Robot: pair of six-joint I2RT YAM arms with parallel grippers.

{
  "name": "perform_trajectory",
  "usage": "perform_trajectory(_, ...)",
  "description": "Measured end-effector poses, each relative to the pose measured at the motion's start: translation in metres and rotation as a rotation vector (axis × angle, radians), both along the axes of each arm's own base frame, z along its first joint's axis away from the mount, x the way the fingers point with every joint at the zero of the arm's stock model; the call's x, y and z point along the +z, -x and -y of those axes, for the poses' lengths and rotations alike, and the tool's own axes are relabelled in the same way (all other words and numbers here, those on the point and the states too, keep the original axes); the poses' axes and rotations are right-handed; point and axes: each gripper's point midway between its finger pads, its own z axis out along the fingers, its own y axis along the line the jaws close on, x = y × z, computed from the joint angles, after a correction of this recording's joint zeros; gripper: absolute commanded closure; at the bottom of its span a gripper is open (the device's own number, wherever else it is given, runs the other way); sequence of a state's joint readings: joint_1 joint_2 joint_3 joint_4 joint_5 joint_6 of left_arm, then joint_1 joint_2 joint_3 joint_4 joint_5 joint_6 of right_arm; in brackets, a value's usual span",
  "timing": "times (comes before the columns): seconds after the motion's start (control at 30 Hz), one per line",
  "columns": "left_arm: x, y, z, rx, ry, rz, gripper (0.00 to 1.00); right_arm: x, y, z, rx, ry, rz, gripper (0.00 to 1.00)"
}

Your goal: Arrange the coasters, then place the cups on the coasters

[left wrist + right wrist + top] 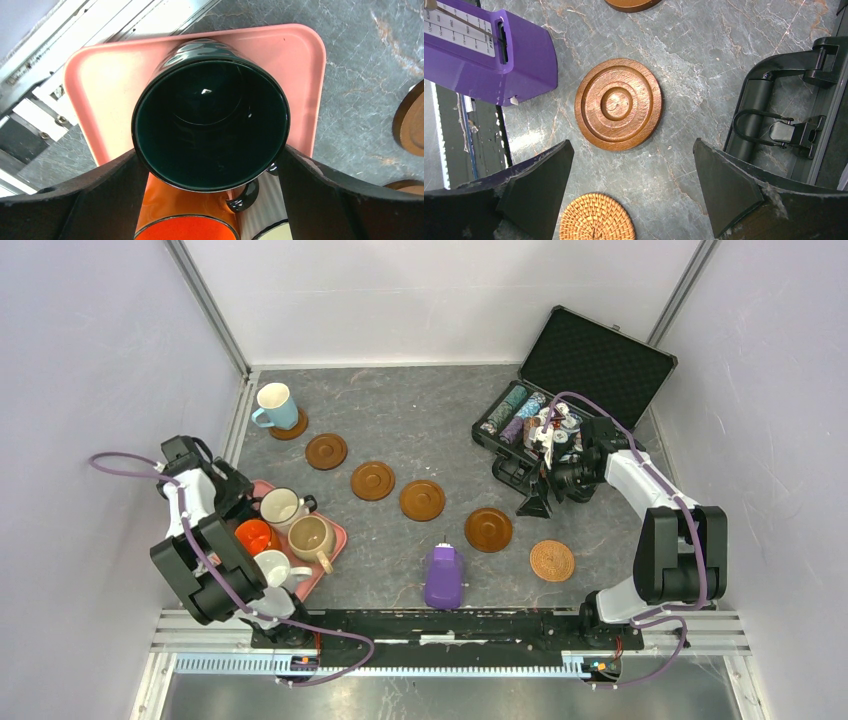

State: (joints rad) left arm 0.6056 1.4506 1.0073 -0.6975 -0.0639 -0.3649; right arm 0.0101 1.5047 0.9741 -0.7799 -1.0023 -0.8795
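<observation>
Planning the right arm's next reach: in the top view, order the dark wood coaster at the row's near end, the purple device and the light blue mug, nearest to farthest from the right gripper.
1. The dark wood coaster, just left of the right gripper.
2. The purple device, farther left by the near edge.
3. The light blue mug, far left corner.

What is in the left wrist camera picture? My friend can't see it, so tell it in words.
A dark green mug, empty and seen from above, stands on a pink tray between the left claw's two black fingers. An orange mug peeks in at the bottom edge, and grey marbled tabletop shows on the right.
</observation>
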Motion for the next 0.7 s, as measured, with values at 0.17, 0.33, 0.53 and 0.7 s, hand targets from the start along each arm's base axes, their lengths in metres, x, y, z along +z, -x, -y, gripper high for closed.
perform_trajectory(0.17, 0.0, -0.001, 0.001, -0.15, -0.014, -0.022, 0.12, 0.001, 0.0, -0.001, 0.002, -0.009, -0.001, 0.02)
perform_trajectory(0.33, 0.001, -0.004, 0.003, -0.349, -0.023, -0.046, 0.09, 0.001, 0.001, -0.001, 0.001, -0.011, -0.003, 0.02)
perform_trajectory(0.53, 0.001, -0.012, 0.004, -0.614, -0.019, -0.077, 0.09, 0.003, 0.0, -0.002, 0.0, -0.015, -0.003, 0.02)
perform_trajectory(0.7, 0.001, -0.019, 0.005, -0.807, 0.001, -0.097, 0.11, 0.003, 0.0, -0.002, -0.002, -0.015, -0.005, 0.02)
